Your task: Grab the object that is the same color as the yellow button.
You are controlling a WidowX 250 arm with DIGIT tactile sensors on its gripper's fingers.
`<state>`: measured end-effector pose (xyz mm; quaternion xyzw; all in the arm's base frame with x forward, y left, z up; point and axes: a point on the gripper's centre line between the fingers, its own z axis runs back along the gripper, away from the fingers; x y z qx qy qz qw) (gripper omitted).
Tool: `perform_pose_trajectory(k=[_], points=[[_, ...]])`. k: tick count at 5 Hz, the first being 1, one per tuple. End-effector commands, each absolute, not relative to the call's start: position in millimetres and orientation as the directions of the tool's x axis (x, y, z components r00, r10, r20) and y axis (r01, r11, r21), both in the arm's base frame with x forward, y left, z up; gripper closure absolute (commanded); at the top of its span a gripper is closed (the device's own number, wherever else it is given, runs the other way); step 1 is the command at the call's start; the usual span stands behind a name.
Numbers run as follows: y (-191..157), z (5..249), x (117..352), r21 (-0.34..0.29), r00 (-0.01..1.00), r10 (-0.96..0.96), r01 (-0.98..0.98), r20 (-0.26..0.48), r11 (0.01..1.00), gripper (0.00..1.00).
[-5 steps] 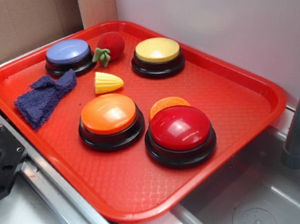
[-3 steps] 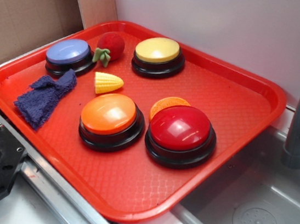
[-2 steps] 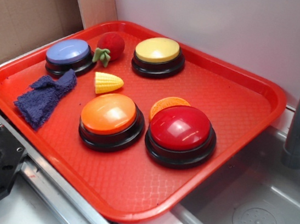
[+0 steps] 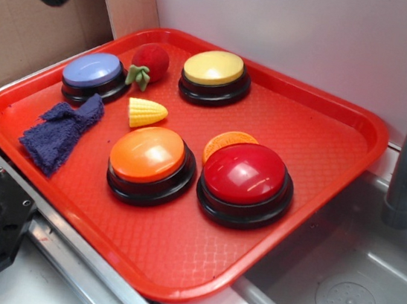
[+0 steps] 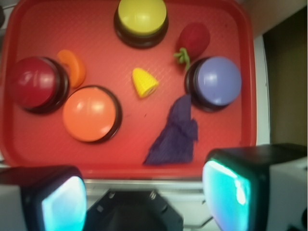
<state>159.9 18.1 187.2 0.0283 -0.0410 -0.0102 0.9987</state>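
Presently, target: small yellow ribbed plastic corn cob (image 4: 146, 113), centre-left of the red plastic tray (image 4: 325, 138), between the orange-topped button (image 4: 149, 157) and the red plush strawberry (image 4: 149, 62).
End effector: (image 5: 139, 192) pads spread wide, empty, at the wrist view's bottom edge.
Risk: the tapered cob may squirt from the closing pads; a careless descent could press a neighbouring button.
Reference: pale yellow domed button (image 4: 214, 71), upper centre.
Surroundings: grey sink (image 4: 350, 291) lower right; cardboard upper left.

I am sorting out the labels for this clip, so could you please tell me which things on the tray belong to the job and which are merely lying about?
Belongs to the job:
- toy corn cob, the thing to grab
- yellow button, the colour reference
- gripper, open, above the tray's near edge

Lying about:
- plush strawberry
- orange ridged disc
- orange button
- red button
- purple button
- blue cloth
- red tray
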Motion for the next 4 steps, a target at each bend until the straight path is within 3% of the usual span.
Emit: perform_pose_trajectory(k=[1,3,4], points=[[36,146,201,0.038,0.986,-0.06,0.055,0.155,0.998,0.0],[28,105,226,0.036,0.976,-0.11,0.105,0.188,0.994,0.0],[25,88,233,0.043,0.981,-0.106,0.101,0.165,0.994,0.0]])
